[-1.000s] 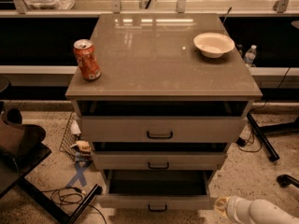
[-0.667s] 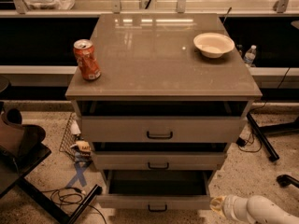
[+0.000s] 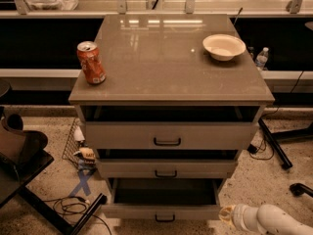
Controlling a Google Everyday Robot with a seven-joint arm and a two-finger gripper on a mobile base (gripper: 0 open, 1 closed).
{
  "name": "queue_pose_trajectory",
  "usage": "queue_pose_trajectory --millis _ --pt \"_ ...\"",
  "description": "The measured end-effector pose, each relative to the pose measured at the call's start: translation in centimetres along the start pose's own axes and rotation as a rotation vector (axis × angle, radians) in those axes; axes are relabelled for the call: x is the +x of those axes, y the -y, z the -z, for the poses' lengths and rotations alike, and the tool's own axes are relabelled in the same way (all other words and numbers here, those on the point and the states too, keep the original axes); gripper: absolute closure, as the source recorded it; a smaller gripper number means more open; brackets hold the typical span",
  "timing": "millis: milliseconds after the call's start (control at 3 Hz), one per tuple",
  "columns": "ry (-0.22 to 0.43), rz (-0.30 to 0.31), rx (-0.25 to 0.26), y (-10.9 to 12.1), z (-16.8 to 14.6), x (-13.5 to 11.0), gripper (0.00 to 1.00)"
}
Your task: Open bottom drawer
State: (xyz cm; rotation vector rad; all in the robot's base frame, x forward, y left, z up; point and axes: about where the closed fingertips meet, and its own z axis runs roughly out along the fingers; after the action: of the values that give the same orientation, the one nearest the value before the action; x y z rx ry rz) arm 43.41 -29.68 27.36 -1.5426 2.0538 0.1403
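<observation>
The bottom drawer (image 3: pixel 146 212) is the lowest of three grey-beige fronts on the cabinet. It stands pulled out toward me, with its dark inside showing and a small black bar handle (image 3: pixel 165 219) at the middle of its front. My gripper (image 3: pixel 226 214) comes in from the lower right on a white arm (image 3: pixel 274 220). Its pale tip sits just beside the drawer front's right end, close to the floor. Whether it touches the drawer is unclear.
The middle drawer (image 3: pixel 127 169) and the top drawer (image 3: pixel 122 135) also stand slightly out. On the cabinet top (image 3: pixel 166 62) are an orange soda can (image 3: pixel 91 62) and a white bowl (image 3: pixel 224 46). A dark stand (image 3: pixel 24 170), cables (image 3: pixel 68 207) and a black bar (image 3: pixel 275 143) lie on the floor.
The arm has shifted a little to the left, bringing its tip nearer the bottom drawer's right end. The drawers look unchanged.
</observation>
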Motion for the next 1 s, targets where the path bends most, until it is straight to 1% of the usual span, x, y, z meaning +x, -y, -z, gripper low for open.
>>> queue_pose_trajectory --millis 667,1000 --pt "0.003 0.0 -0.005 -0.24 -0.27 -0.16 0.05" --pt "0.005 0.0 -0.007 -0.32 -0.35 -0.21 0.0"
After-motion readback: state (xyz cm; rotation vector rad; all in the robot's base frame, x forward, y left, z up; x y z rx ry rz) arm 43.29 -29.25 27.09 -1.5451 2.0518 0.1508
